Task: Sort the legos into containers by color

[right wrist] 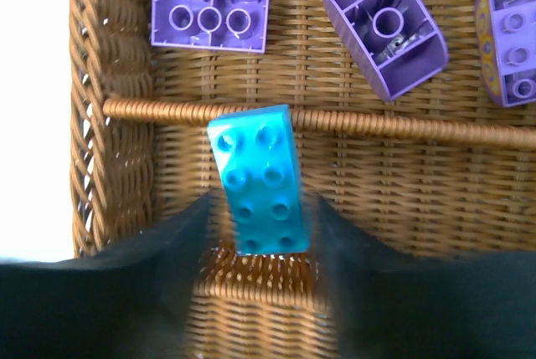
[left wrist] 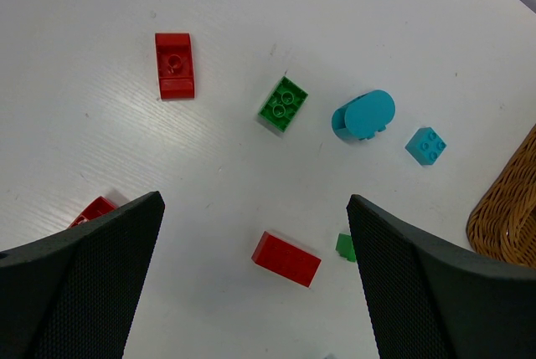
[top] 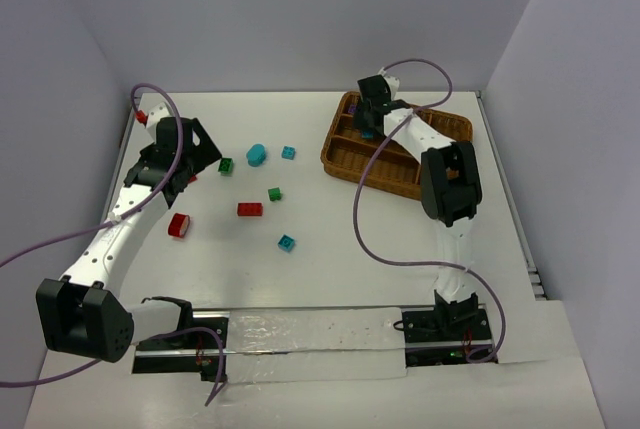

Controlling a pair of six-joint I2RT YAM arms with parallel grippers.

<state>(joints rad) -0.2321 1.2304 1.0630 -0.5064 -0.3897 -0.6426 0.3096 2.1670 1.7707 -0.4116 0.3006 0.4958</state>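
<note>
Starting at the left, we find the left gripper poised above the white table, its jaws spread wide with nothing between them. Below it loose legos lie scattered. A red sloped brick lies farthest left, its long axis running roughly near to far. To its right sit a green brick turned askew, a teal rounded piece and a small teal square. Nearer to us a red oblong brick lies with its long axis roughly left to right, a small green piece just beside its right end.

At the far right of the table the wicker tray sits askew, and the right gripper hangs over its far left part. Between the fingers is a teal two-by-four brick, studs facing up at the wrist camera. Its long axis points straight away from the fingers, leaning slightly, and its far end crosses the divider rod. The blurred fingers stand close along both long sides, just clear of the brick. Beyond the rod three purple bricks lie in the next compartment, two of them underside up.

The table is matte white, with pale lavender walls on three sides and purple cables looping from the arms.
</note>
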